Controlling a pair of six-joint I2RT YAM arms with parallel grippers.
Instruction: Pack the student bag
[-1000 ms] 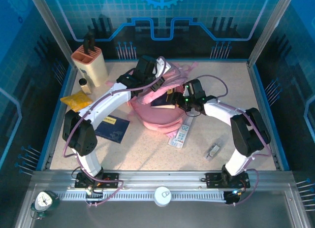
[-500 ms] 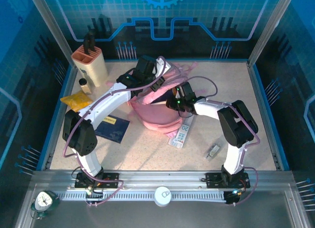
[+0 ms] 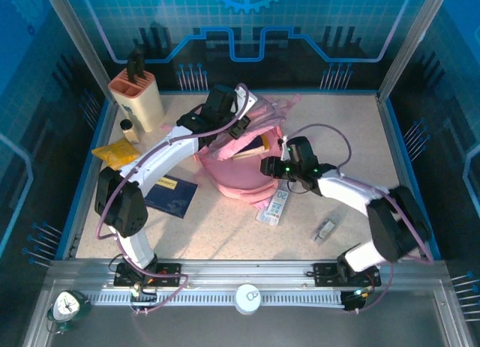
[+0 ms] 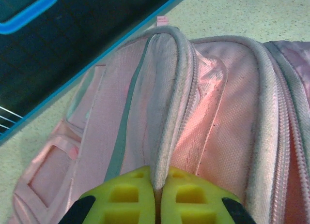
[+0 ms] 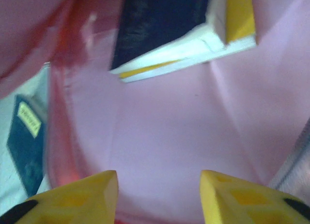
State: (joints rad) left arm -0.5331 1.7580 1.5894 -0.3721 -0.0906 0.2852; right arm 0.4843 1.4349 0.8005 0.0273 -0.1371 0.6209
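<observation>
The student bag (image 3: pixel 238 174) sits at the centre of the overhead view, slightly above the middle, with its mouth held up and open. The left gripper (image 3: pixel 237 127) is clenched on the bag's upper rim. In the left wrist view the left gripper (image 4: pixel 156 185) pinches a fold of pink fabric beside the zip of the student bag (image 4: pixel 213 137).

The right gripper (image 3: pixel 268 167) is at the right edge of the opening. In its own camera the right gripper (image 5: pixel 159 185) has its jaws apart with nothing between them, facing the pink lining (image 5: pixel 160 132). A dark-covered book (image 5: pixel 169 30) with a yellow spine lies tilted at the top of that frame, inside the bag. From above, the book (image 3: pixel 252 146) shows just within the mouth.

The book seems to lean rather than lie flat. If the bag is jostled or the mouth sags, it could slide toward the opening or jam against the rim.

The pinch on the rim is on thin fabric. If it slips, the mouth would likely fall shut over the right gripper.

The parted fingers could also catch the lining or zip when they move and drag the bag across the table (image 3: pixel 225 234).

A dark blue booklet (image 3: pixel 171 193) lies at lower left of the bag, apparently not yet packed.
</observation>
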